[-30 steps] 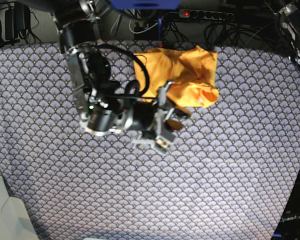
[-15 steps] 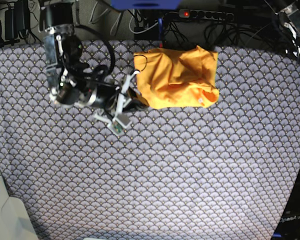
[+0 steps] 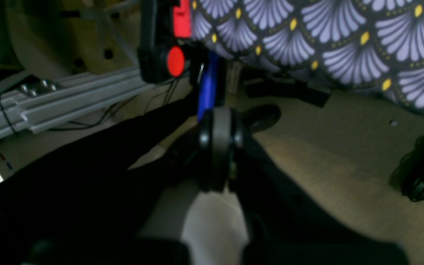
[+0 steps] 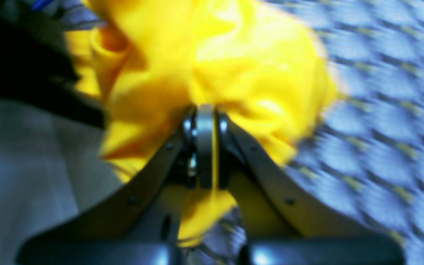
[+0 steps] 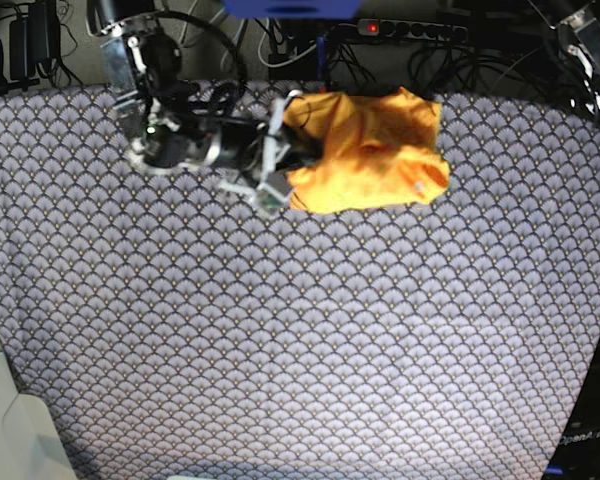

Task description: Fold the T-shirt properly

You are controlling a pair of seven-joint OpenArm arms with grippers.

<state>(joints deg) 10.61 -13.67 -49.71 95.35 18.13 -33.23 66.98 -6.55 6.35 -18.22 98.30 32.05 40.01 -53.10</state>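
Yellow-orange T-shirt point(image 5: 375, 150), apparently shifted, now pinched by right gripper point(image 5: 283, 150).

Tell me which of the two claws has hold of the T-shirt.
The right claw, shut on the T-shirt; the left claw is shut on nothing, off the table.

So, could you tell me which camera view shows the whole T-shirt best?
The base view: the T-shirt lies bunched on the patterned cloth, mostly visible. The right wrist view shows only a blurred close-up pinched in the right gripper. The left wrist view shows none of it.
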